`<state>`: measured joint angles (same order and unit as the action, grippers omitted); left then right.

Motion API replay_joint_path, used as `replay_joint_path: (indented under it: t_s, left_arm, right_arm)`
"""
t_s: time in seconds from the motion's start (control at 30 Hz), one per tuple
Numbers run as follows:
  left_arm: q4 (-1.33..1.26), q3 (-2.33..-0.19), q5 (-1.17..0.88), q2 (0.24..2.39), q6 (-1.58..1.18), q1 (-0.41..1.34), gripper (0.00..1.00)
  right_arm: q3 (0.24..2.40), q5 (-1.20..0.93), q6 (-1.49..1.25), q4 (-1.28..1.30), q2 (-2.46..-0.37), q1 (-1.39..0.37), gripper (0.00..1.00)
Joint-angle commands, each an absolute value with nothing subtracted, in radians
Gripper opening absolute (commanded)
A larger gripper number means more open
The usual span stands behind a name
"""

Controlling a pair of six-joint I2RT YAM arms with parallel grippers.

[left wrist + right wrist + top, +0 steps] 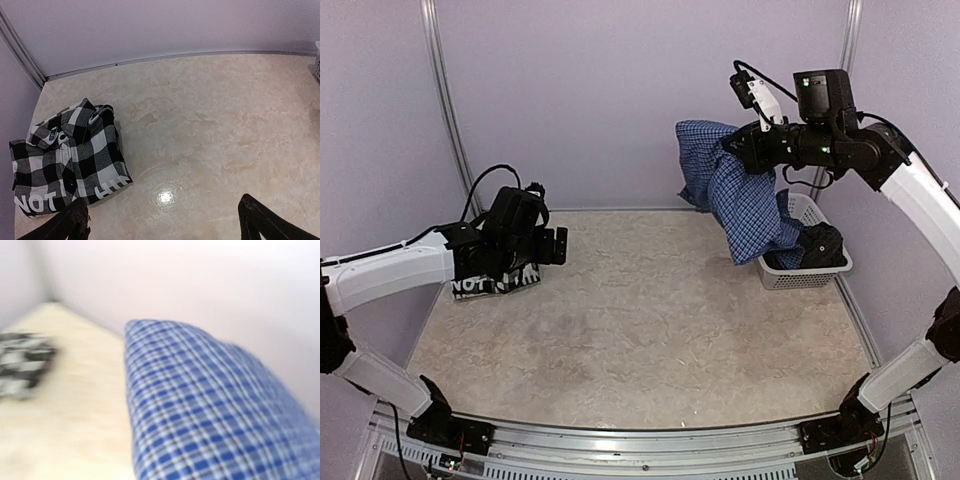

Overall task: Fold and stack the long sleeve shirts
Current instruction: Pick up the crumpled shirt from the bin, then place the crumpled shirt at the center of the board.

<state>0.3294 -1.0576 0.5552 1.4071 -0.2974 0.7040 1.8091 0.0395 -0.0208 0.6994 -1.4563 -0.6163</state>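
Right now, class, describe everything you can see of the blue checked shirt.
The blue shirt is soft woven cloth, blue with a fine dark check. It hangs bunched and unfolded from the right arm's jaws at the far right, its lower end by the white basket; contact there is unclear.

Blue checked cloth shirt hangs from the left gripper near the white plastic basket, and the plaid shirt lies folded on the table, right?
No: the top external view shows the blue checked cloth shirt hanging from the right gripper, not the left gripper. The rest holds: white plastic basket nearby, black-and-white plaid shirt folded on the table.
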Motion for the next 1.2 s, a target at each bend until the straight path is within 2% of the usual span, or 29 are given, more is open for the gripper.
replay_joint_path:
  t_s: [0.0,0.13,0.27,0.4,0.47,0.6,0.67,0.77,0.8,0.97,1.17]
  left_arm:
    - [0.309,-1.054,0.539,1.284,-0.355,0.672,0.99]
    - [0.270,-0.999,0.491,1.158,-0.373,0.619,0.99]
    - [0.243,-0.951,0.410,1.069,-0.370,0.583,0.99]
    - [0.201,-0.913,0.329,1.054,-0.355,0.580,0.99]
    - [0.173,-0.898,0.292,1.073,-0.356,0.583,0.99]
    - [0.108,-0.873,0.251,1.136,-0.352,0.609,0.99]
    - [0.078,-0.867,0.229,1.185,-0.351,0.619,0.99]
    - [0.032,-0.868,0.154,1.288,-0.336,0.636,0.99]
    - [0.027,-0.875,0.115,1.317,-0.325,0.640,0.99]
    - [0.053,-0.902,-0.021,1.486,-0.272,0.649,0.98]
    - [0.077,-0.842,-0.027,1.552,-0.281,0.652,0.96]
  right_arm:
    - [1.814,-0.159,0.036,0.706,-1.474,-0.747,0.00]
    - [1.752,-0.274,0.024,0.614,-1.502,-0.824,0.00]
    - [1.667,-0.188,0.002,0.559,-1.566,-0.817,0.00]
    - [1.633,-0.235,-0.067,0.519,-1.682,-0.777,0.00]
    - [1.646,-0.235,-0.115,0.533,-1.744,-0.746,0.15]
    - [1.649,-0.130,-0.151,0.580,-1.813,-0.676,0.30]
    - [1.621,-0.062,-0.144,0.592,-1.803,-0.670,0.43]
    - [1.535,-0.074,-0.126,0.568,-1.743,-0.670,0.67]
    - [1.508,-0.098,-0.121,0.563,-1.721,-0.669,0.72]
    - [1.358,-0.206,-0.111,0.580,-1.656,-0.690,0.81]
    - [1.239,-0.290,-0.152,0.515,-1.648,-0.763,0.82]
